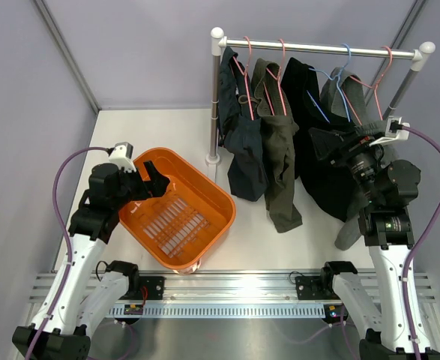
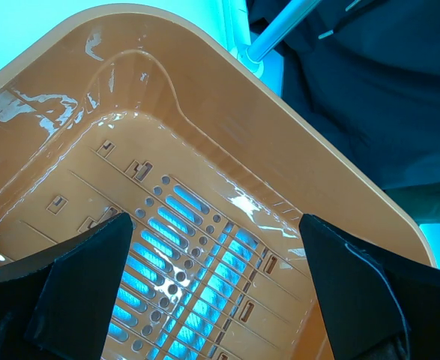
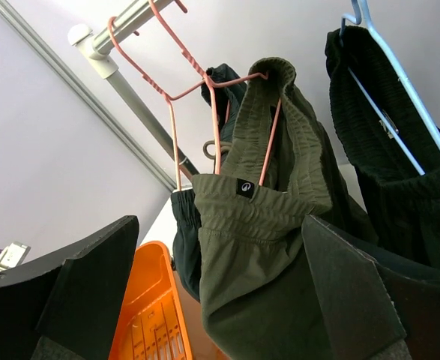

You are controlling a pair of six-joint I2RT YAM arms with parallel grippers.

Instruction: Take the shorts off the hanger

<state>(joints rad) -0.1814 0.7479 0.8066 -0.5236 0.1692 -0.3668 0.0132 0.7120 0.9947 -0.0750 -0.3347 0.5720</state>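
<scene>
- Table [image 1: 279, 247]: a pale surface on which a clothes rail [image 1: 321, 49] is stood at the far side and an orange plastic basket [image 1: 205, 180] at the near left.
- Shorts: four pairs are hung along the rail, from left to right navy shorts [image 1: 243, 150], dark olive shorts [image 1: 278, 150], black shorts [image 1: 303, 90] and grey shorts [image 1: 348, 232].
- Basket: only its slotted floor is seen inside it in the left wrist view.
- Right gripper [image 1: 328, 142]: it is raised in front of the black pair, jaws spread wide and nothing clasped; the olive pair is framed between its fingers [image 3: 92, 292] in the wrist view.
- Left gripper [image 1: 154, 180]: it is held over the basket's far-left rim, jaws parted and empty.
- Hangers: the navy and olive pairs are carried on pink wire hangers [image 1: 248, 71], the black pair on a blue hanger [image 1: 345, 67].
</scene>
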